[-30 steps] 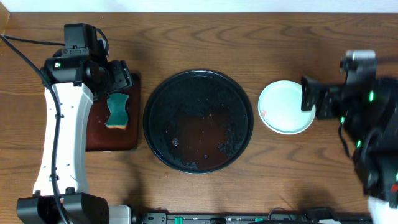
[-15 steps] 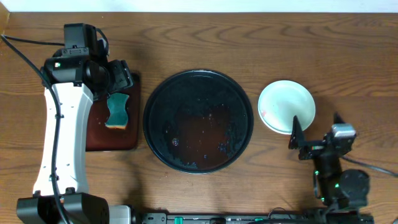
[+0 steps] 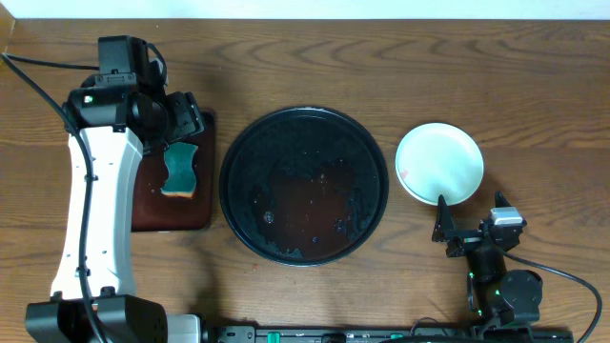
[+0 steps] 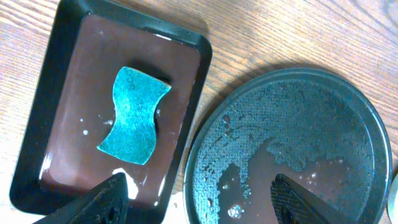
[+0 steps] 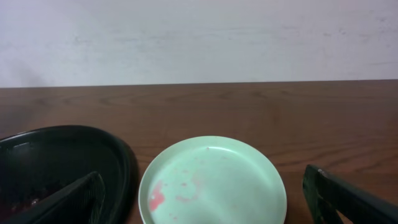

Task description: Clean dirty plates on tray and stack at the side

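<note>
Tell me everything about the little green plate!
The plate is small, round and shallow, pale mint green, smooth and a bit shiny. It lies flat on the wooden table, to the right of the big black tray, close but not touching it. A red-orange smear and a few specks mark its left side, so it isn't clean. Nothing holds it: the right gripper hovers open beside it.

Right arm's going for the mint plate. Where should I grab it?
Pinch the mint plate at its near rim, coming in low from the front with the right gripper: it lies flat, and the tray sits close on its left.
</note>
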